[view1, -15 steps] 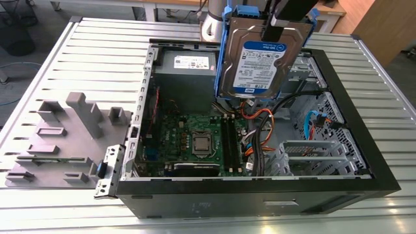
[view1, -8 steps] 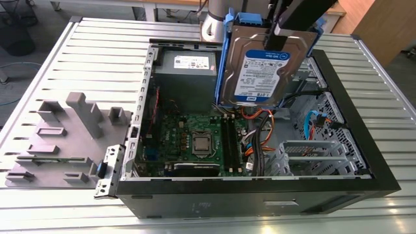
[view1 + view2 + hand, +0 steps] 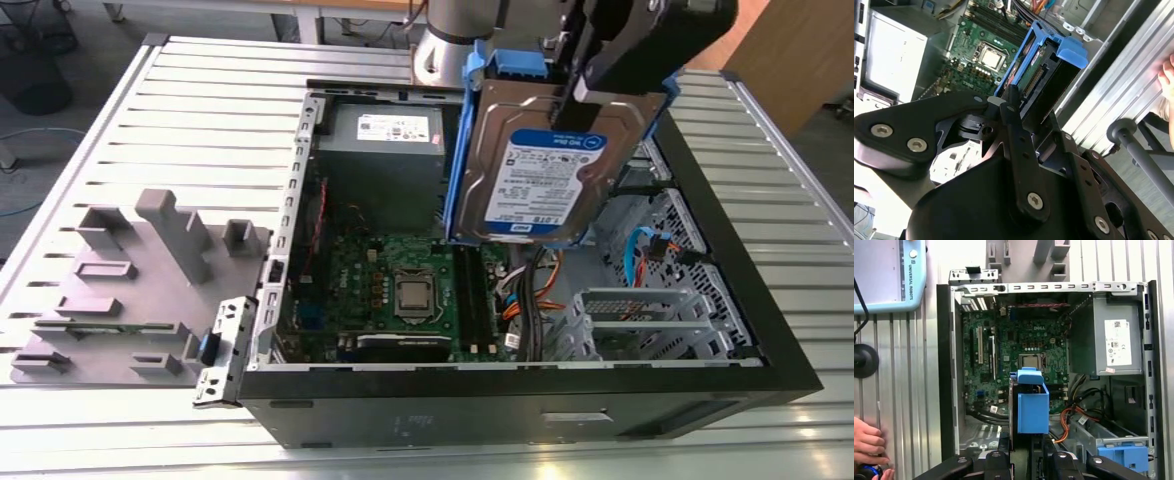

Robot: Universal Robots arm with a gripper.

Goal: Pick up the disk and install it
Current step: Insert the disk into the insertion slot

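Silver-grey with a blue bracket, the disk hangs on end over the open computer case, pinched by the hand; I'd guess stiff, hefty, shock-sensitive, so squeeze the flat faces, not plastic.

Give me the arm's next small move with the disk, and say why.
Probably shift the disk toward the exterior view's right, until it is over the metal drive cage. The hand is shut on the disk and holds it upright above the open computer case. It hangs over the motherboard and cables, not the cage.
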